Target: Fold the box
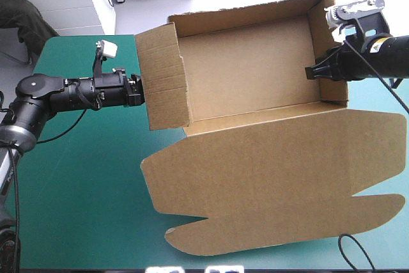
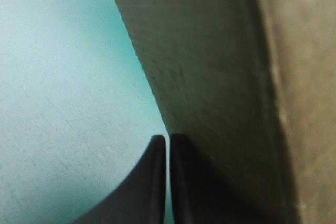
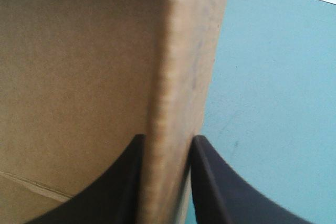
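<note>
The brown box [image 1: 249, 68] stands as an open tray in the far middle of the table, its walls raised. Its lid [image 1: 268, 183] lies flat toward the near edge. My left gripper [image 1: 140, 91] is shut, its tips against the outside of the left wall [image 1: 163, 75]. In the left wrist view the black fingers [image 2: 168, 139] meet just beside that wall [image 2: 220, 77]. My right gripper [image 1: 313, 71] is at the right wall [image 1: 329, 49]. In the right wrist view it [image 3: 168, 137] is shut on this thick folded wall [image 3: 184, 51], one finger inside the tray and one outside.
The lid's notched front edge [image 1: 255, 244] comes close to the table's near edge. The teal-green cover [image 1: 77, 177] shows to the left of the box and under my left arm. The box's right wall stands near the table's right edge.
</note>
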`<control>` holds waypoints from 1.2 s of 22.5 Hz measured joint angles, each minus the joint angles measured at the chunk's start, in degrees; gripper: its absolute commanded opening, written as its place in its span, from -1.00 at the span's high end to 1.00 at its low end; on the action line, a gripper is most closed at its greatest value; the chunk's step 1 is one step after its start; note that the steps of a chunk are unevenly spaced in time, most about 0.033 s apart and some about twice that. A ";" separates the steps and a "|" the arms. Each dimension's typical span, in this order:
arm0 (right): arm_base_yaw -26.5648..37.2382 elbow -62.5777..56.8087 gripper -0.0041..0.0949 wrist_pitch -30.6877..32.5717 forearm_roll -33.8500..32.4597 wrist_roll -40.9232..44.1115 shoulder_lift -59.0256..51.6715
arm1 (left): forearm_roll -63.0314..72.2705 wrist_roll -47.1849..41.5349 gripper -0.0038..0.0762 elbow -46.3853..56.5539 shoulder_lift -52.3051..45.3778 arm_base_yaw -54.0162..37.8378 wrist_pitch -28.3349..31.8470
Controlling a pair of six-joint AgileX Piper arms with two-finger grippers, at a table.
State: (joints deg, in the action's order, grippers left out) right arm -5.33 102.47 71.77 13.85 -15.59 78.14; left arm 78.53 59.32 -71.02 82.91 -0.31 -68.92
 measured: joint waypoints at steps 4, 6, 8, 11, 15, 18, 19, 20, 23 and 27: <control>0.00 0.00 0.96 0.00 0.00 0.14 0.00 | 2.72 -0.97 0.88 0.00 0.00 0.00 0.00; 0.00 0.00 0.96 0.00 0.00 0.19 0.00 | 4.07 -1.43 0.88 0.00 -0.05 0.00 0.00; 0.00 0.00 0.96 0.00 -0.05 0.19 0.00 | 4.54 -2.21 0.88 0.00 -0.31 0.00 0.00; 0.00 0.00 0.96 0.00 -0.51 0.30 0.00 | 4.72 -2.59 0.78 0.00 -1.14 0.00 0.00; 0.00 0.00 0.96 0.00 -0.64 0.57 0.00 | 5.34 -3.06 0.26 0.00 -1.80 0.12 0.00; 0.00 0.00 0.96 0.00 -0.90 0.60 0.00 | 7.30 -2.67 -0.29 0.00 -1.87 2.35 0.10; 0.00 0.00 0.95 0.00 -1.01 0.60 0.00 | 7.47 -2.23 -0.49 0.00 -1.87 3.16 0.10; 0.00 0.00 0.95 0.00 -1.36 0.60 0.00 | 7.69 -1.15 -0.54 0.00 -1.92 4.74 0.10; 0.07 0.00 0.95 0.00 -1.51 0.60 0.00 | 8.28 -0.17 -0.56 0.00 -1.92 6.95 0.03; 0.07 0.00 0.95 0.00 -1.56 0.79 0.00 | 9.74 -0.03 -0.56 0.00 -2.03 7.22 0.14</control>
State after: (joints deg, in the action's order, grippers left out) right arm -5.26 102.47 71.77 12.29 -14.80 78.14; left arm 88.27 59.29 -71.02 80.88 6.90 -68.78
